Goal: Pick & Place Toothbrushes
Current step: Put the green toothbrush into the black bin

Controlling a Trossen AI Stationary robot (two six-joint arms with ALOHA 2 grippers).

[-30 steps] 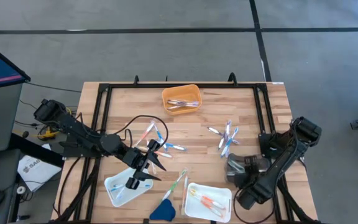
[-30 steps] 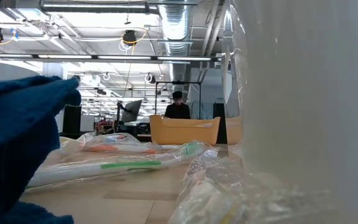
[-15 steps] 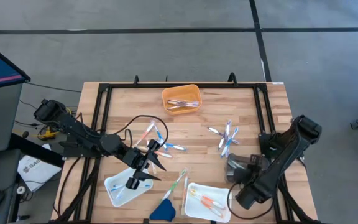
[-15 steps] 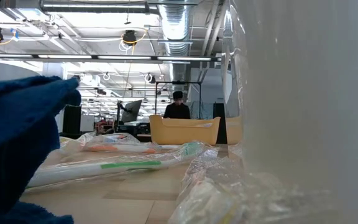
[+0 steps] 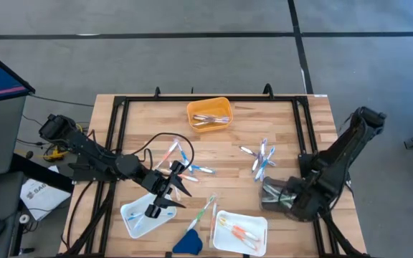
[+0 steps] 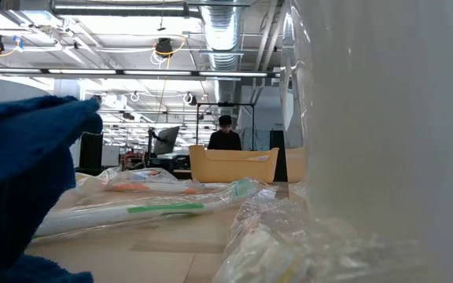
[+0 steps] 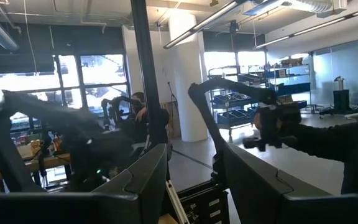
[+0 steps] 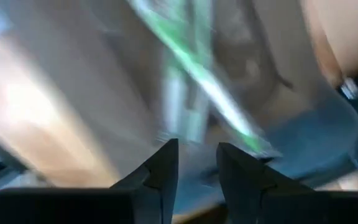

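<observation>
Lying on the desk [image 5: 221, 147] are three trays: one orange [image 5: 209, 113], two white [image 5: 241, 231], with toothbrushes [image 5: 264, 158] scattered between. Left gripper [image 5: 165, 195] gapes empty above one white tray; right gripper [image 5: 267, 195] stands narrow, empty.

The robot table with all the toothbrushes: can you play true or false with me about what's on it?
1. The orange plastic bowl sits at the table's far edge, holding toothbrushes. True.
2. The white rectangular tray near the right arm is bare. False: orange toothbrushes lie in it.
3. The left hand hangs over the other white tray. True.
4. The dark-blue wedge-shaped object is inside the orange bowl. False: it lies at the near edge, between the two trays.
</observation>
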